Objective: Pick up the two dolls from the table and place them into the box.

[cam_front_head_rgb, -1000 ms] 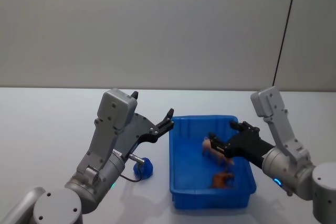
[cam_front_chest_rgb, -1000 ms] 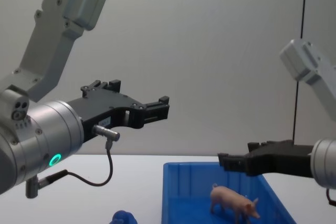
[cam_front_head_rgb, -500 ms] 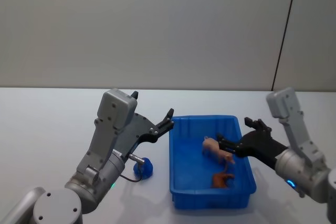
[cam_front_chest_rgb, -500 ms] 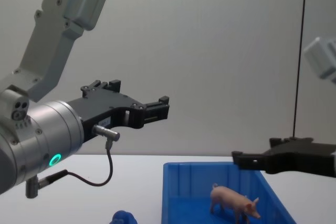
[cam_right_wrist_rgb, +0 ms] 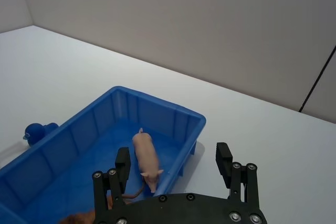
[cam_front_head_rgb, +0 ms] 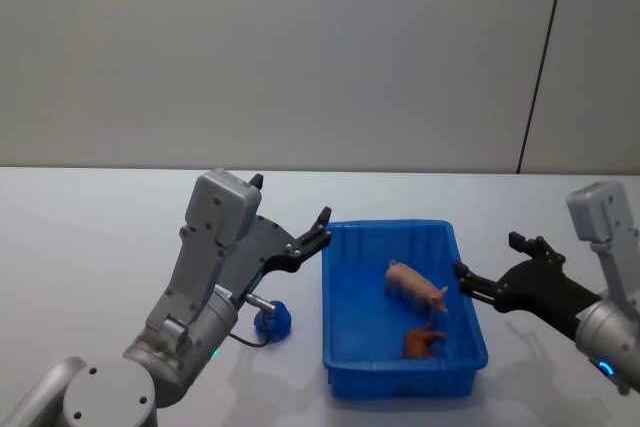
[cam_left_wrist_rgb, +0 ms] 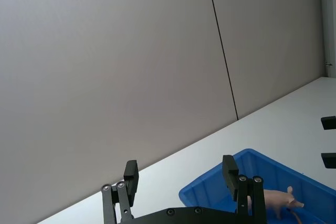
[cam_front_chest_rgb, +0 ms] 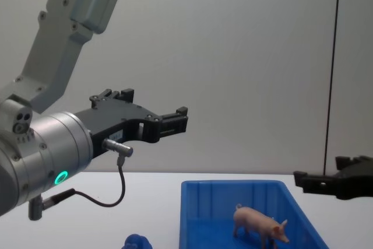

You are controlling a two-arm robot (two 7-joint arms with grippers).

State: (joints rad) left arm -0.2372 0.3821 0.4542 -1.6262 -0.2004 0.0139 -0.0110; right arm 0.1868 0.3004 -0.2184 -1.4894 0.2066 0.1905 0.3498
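pink pig figurine [cam_front_head_rgb: 415, 287] stands inside the blue bin [cam_front_head_rgb: 400, 384], toward its right wall, with a small brown animal figure [cam_front_head_rgb: 423, 343] lying just beside it, nearer the bin's front wall. dark-blue doll [cam_front_head_rgb: 274, 320] sits on the white table [cam_front_head_rgb: 80, 247] just left of the bin. left gripper [cam_front_head_rgb: 322, 227] hovers over the table just left of the bin, fingers apart, empty. right gripper [cam_front_head_rgb: 488, 259] hangs just right of the bin, fingers apart, empty.

Plain greyish wall [cam_front_head_rgb: 280, 47] is taking up the whole back, with a thin dark seam [cam_front_head_rgb: 541, 59] running down it around 2 o'clock. The white desk [cam_front_head_rgb: 90, 217] is stretching out below, meeting the wall at a straight edge, soft even light falling on it.
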